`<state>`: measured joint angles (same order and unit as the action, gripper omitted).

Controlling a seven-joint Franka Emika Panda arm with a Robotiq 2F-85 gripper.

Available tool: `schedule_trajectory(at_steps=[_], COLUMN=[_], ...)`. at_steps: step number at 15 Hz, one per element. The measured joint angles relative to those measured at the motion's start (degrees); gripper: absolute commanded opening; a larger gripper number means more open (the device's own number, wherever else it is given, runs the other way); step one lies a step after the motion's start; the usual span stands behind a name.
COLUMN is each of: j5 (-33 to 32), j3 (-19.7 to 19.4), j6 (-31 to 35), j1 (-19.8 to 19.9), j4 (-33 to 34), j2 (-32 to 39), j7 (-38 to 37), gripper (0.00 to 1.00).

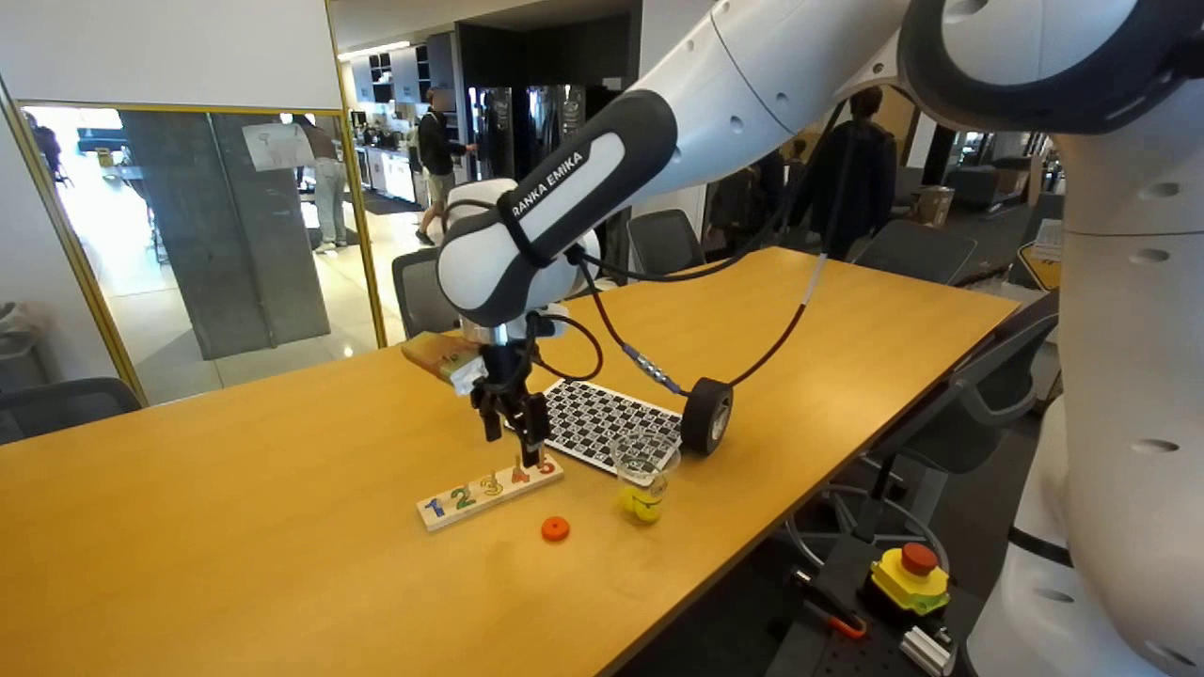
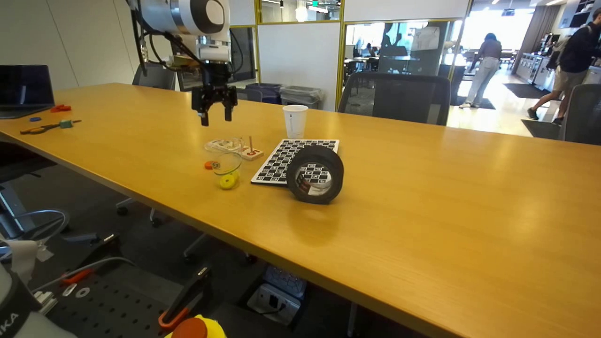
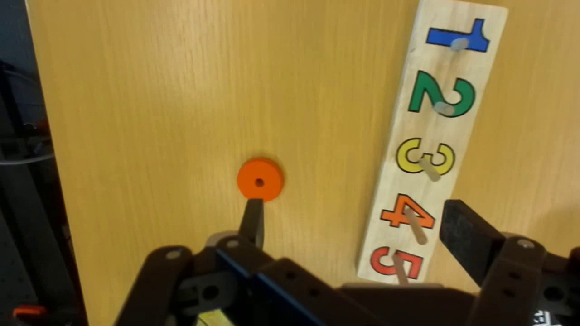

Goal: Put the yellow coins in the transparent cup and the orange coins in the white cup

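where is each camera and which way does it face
Exterior view: raised near the arm, facing down across the table; arm and gripper show.
Exterior view: raised by the table's edge, facing across past the tape; parts of the arm show at left.
Wrist view: behind the fingers, facing down at the orange coin and number board; gripper parts show below.
Shared: both exterior views show the tape and clear cup; all three, the orange coin.

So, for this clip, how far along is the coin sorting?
Looks done: yellow coins sit in the clear cup. In hand: nothing; the gripper hangs open and empty above the table. Left: an orange coin lies on the table, presumably bound for the white cup, whose inside I can't see.
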<state>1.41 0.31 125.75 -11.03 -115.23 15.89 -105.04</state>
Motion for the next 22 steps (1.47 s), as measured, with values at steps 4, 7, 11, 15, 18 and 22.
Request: schedule_trajectory(at_steps=[4, 7, 11, 15, 18, 22], j5=[0.00, 0.00, 0.00, 0.00, 0.00, 0.00], j3=[0.41, 0.53, 0.72, 0.76, 0.76, 0.76], j6=[8.68, 15.70, 21.02, 23.09, 23.62, 24.49], j1=[0.00, 0.01, 0.01, 0.01, 0.01, 0.10], j4=[-10.21, -15.85, -19.28, -20.44, -20.57, -20.61], j2=[-2.91, -3.90, -3.90, -3.71, -3.39, -2.62], j7=[-2.09, -2.18, -2.18, -2.14, -2.09, -2.05], gripper=[1.00, 1.00, 1.00, 1.00, 1.00, 1.00])
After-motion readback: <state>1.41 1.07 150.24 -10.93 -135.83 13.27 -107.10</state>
